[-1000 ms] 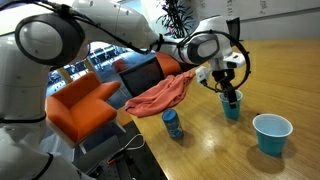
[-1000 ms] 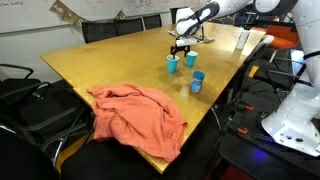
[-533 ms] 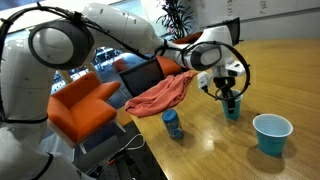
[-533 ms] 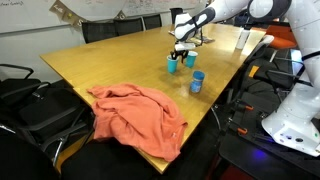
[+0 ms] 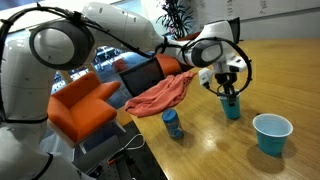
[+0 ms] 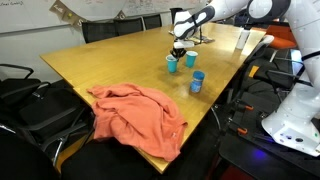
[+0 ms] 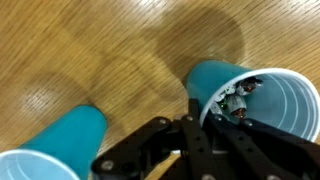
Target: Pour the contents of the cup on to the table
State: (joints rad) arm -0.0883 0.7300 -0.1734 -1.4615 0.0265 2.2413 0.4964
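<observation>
The small teal-blue cup (image 5: 232, 106) stands upright on the wooden table (image 5: 215, 150). My gripper (image 5: 229, 90) reaches down onto it from above. In the wrist view the gripper (image 7: 202, 120) is shut on the near rim of the cup (image 7: 275, 105), with one finger inside the wall and one outside. The contents (image 7: 238, 98), tiny dark and pale pieces, lie in the cup's white inside just past the fingers. In an exterior view the gripper (image 6: 179, 50) hangs over the far part of the table (image 6: 110, 60).
A wider teal cup (image 5: 272, 134), white inside, stands close by and also shows in the wrist view as a second teal cup (image 7: 50, 150). A small blue patterned bottle (image 5: 173, 124) stands near the table edge. An orange cloth (image 6: 140, 115) drapes over the table's corner.
The jaws have gone from wide open to shut on the cup's rim. The gripper has settled slightly lower over the cup. The cup stays upright on the table.
</observation>
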